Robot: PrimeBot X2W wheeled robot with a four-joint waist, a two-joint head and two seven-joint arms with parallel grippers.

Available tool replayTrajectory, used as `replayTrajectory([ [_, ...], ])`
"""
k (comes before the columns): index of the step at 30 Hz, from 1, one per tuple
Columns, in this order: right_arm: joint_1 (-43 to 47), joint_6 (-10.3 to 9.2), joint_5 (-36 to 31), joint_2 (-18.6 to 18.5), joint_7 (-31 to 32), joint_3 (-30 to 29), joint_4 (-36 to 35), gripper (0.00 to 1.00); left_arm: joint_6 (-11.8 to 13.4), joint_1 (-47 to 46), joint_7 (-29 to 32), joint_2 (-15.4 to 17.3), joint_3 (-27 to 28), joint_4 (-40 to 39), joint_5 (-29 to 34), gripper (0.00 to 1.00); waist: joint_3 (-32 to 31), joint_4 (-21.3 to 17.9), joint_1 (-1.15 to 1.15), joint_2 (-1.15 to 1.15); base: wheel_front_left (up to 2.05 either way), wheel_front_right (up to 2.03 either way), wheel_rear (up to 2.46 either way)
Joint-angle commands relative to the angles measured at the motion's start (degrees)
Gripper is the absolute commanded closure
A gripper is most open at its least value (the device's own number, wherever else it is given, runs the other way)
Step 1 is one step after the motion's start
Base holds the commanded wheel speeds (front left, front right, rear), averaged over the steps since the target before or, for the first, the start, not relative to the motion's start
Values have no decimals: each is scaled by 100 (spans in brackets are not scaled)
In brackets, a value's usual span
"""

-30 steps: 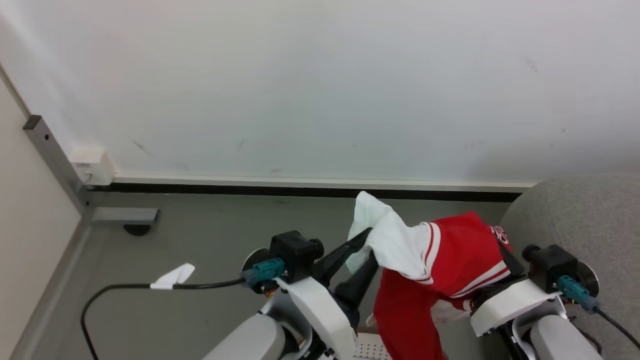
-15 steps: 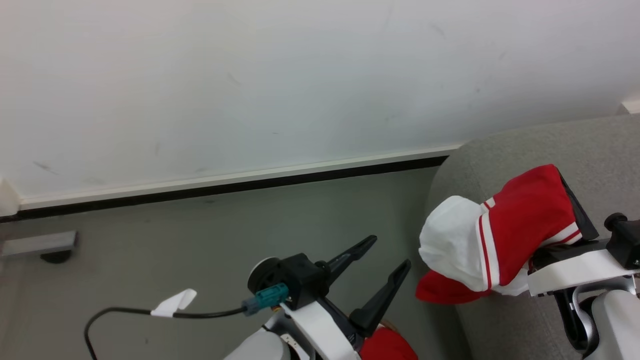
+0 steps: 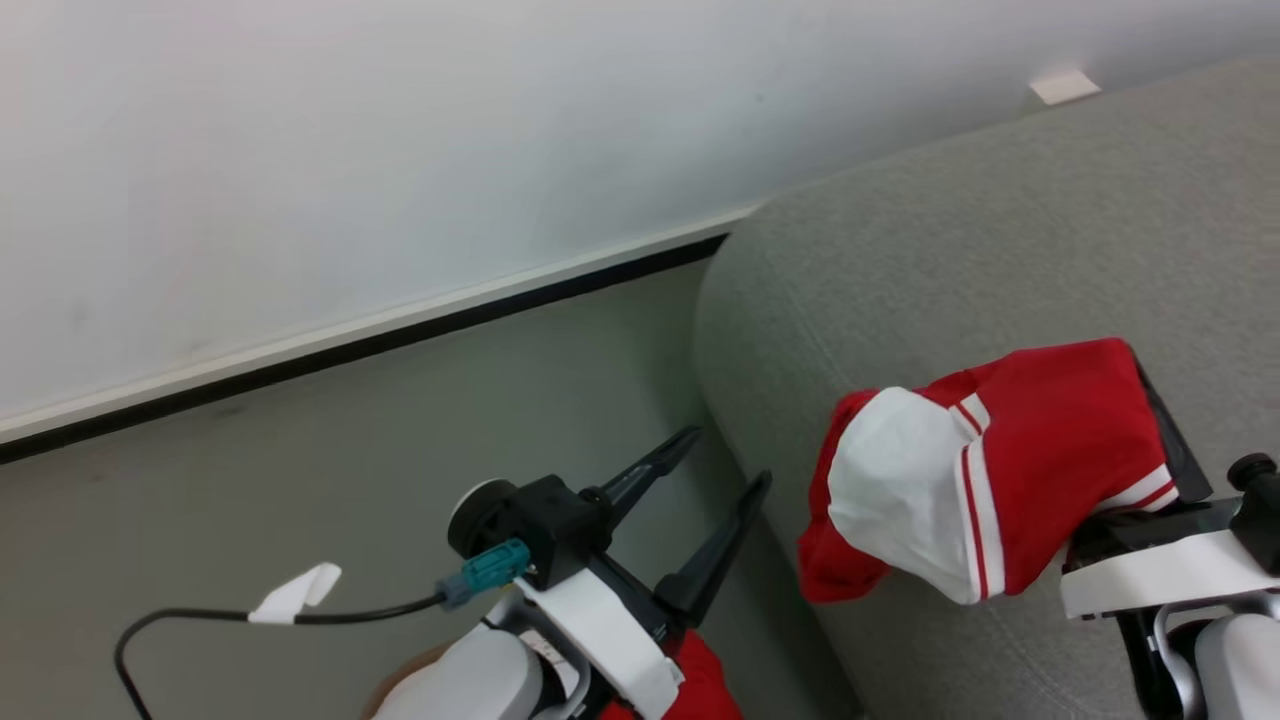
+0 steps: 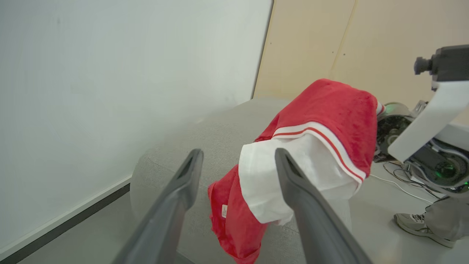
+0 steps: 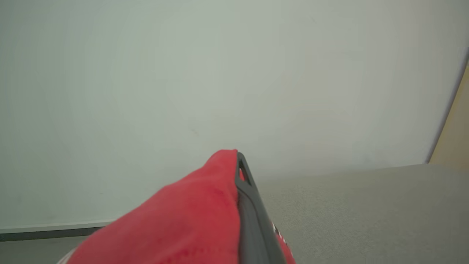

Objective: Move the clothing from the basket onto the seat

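Gripping the garment [image 3: 960, 490] in my right end effector [image 5: 239, 161], I held it over the edge of the sofa [image 3: 1000, 230] — my left end effector [image 3: 728, 457] gaped open, empty, above the floor [image 3: 350, 450].

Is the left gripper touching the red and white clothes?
Apart. Head view shows grey sofa between the open left gripper and the red-and-white garment.

Red garment [image 3: 1060, 440] w/ white panel & red-white stripe trim, poss. small print; sofa [image 3: 950, 230] light grey.
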Motion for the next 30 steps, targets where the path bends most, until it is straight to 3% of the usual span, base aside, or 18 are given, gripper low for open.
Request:
replayTrajectory([
  [1,56,-12,-32,17,1,2,-48,100,9,-29,-15,54,14,10,64,0,120,-230,0,0,0,0,0],
  [7,177,-12,16,125,-42,61,-111,100,59,-68,-1,146,12,53,114,0,162,-499,0,0,0,0,0],
  [17,-24,-12,77,73,11,-39,-123,100,53,-163,2,167,-67,54,177,0,257,-480,0,0,0,0,0],
  [23,-658,-12,236,-162,190,-179,-77,100,36,-334,53,268,-151,-23,314,0,654,-369,0,0,0,0,0],
  [30,-1812,-12,349,-661,389,-482,467,100,-35,-623,255,455,-202,-171,410,0,1331,-178,0,0,0,0,0],
])
